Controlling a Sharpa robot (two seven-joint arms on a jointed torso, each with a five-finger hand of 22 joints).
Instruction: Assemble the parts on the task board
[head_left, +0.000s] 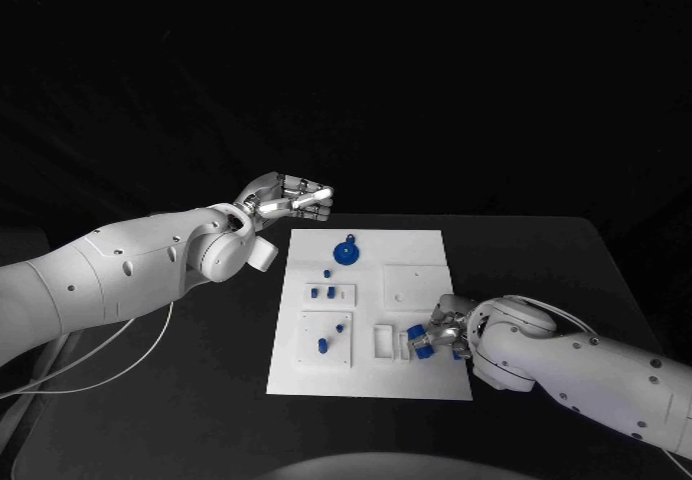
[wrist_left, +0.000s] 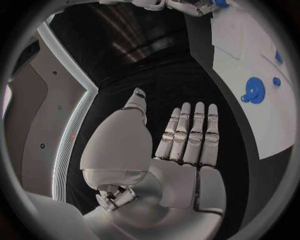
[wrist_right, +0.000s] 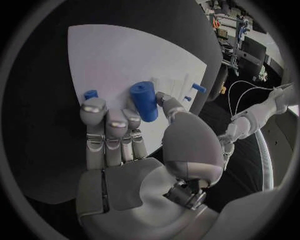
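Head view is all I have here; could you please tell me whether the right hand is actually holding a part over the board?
Observer: Yes. The right wrist view shows the right hand pinching a blue cylinder between thumb and fingers, above the task board.
Operator: Thank you. And is the left hand carrying anything?
Observer: No. In the left wrist view the left hand has its fingers straight and its palm bare, over the black table beside the board.

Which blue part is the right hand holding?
The blue cylinder, pinched in the right hand over the task board's near right area. The gear-shaped part and the small pegs lie on the board, untouched.
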